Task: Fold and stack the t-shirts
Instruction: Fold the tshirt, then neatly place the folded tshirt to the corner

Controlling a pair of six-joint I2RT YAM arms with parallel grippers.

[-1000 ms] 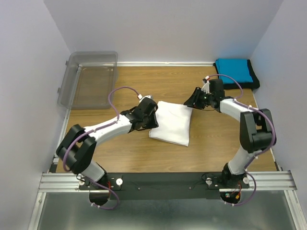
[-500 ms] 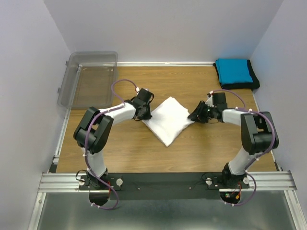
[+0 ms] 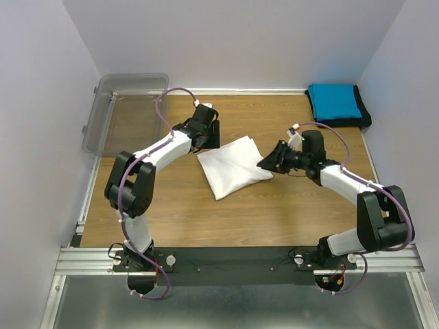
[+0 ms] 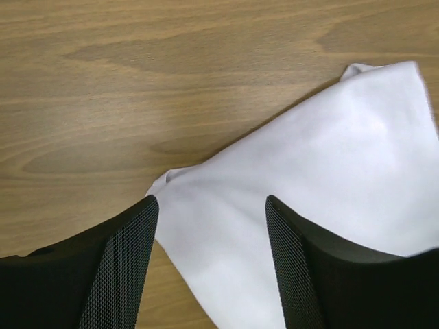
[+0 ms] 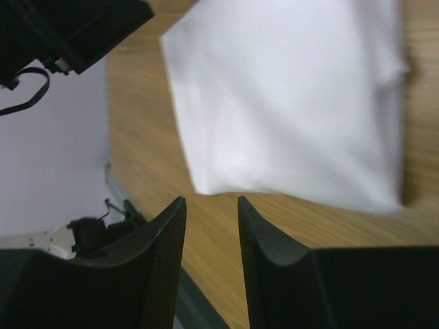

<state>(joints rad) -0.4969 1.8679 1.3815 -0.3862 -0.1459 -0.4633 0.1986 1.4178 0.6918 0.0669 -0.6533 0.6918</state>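
The folded white t-shirt (image 3: 233, 166) is lying mid-bench (image 3: 274, 212), freshly turned. The left pincer (image 3: 211, 139) is now gaping wide, having released its far corner. The right pincer (image 3: 263, 164), narrowly parted, is gripping nothing. Another fold looks next.

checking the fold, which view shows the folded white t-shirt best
Top external: the folded white cloth t-shirt lies whole in frame on the wooden table. Left wrist shows only part, cut off right and below; right wrist shows it blurred, cut off at the top.
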